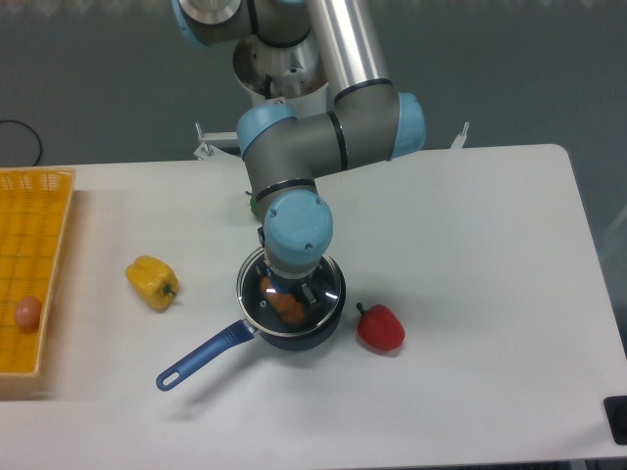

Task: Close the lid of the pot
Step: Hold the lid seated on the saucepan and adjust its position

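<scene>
White surface (470,255) spreads under a grey backdrop, with the pot (291,328) near its middle as the landmark. Its blue handle runs toward the front left. The pot lid (328,282) rests level on the pot's rim, orange food showing through the glass. The pincer (288,287) hangs right above the lid's centre; whether it grips the knob cannot be told. A red pepper (380,328) sits just right of the pot, a yellow pepper (152,282) well left, a yellow basket (34,235) at the far left.
</scene>
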### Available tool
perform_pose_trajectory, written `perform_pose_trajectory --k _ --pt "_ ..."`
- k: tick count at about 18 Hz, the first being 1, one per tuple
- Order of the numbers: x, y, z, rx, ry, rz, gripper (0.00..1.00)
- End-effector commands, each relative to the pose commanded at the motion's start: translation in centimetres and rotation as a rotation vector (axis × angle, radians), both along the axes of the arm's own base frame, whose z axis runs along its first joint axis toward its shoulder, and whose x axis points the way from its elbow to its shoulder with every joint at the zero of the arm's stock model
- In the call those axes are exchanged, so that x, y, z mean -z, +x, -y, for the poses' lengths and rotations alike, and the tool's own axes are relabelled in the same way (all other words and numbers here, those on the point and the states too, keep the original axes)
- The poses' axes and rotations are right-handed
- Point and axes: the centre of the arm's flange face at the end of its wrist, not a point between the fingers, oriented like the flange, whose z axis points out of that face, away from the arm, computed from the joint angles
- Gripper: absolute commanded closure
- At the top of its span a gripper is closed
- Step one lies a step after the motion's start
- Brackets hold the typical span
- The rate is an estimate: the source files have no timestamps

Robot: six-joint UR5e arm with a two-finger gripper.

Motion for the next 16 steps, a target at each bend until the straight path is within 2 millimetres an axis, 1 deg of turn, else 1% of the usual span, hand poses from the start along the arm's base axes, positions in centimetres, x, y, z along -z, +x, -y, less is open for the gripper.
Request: perform_pose_trajectory --k 16 --pt "0.06 -0.09 0.09 0.010 0.000 -0.001 0.36"
